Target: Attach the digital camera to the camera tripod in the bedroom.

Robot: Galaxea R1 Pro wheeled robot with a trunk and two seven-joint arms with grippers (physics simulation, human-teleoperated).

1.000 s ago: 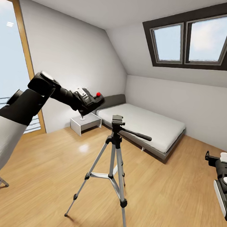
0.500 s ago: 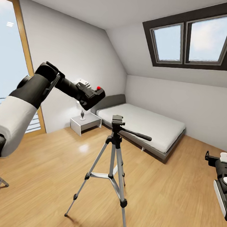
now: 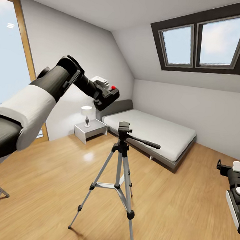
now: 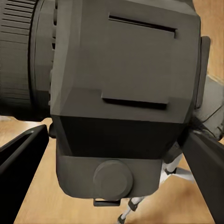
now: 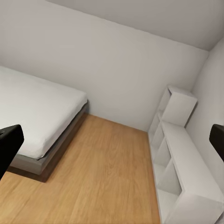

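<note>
The bedroom [image 3: 170, 204] lay open ahead, its low bed [image 3: 151, 132] beyond the camera tripod [image 3: 117, 178], which stood on the wood floor in front of the robot with its black pan head [image 3: 124, 127] bare and level.

The left arm [image 3: 34, 101] reached forward and up from the shoulder, forearm rising toward the wall. The left gripper [image 3: 104, 96] was closed on the digital camera [image 3: 108, 94], red button up; in the left wrist view the camera body [image 4: 123, 88] sat between the two dark fingers [image 4: 21, 156], with the tripod's legs glimpsed past it.

The pan head stood below the gripper and a little to its right, well apart.

To do this step well, I judged the camera should first be carried directly over the pan head, kept level with its underside facing the plate, then lowered straight down; a slanted approach could knock the long handle [image 3: 145, 142] or tip the tripod.

The right gripper [image 3: 234, 181] hung low at the side, its fingers [image 5: 9, 142] spread wide apart and empty.
</note>
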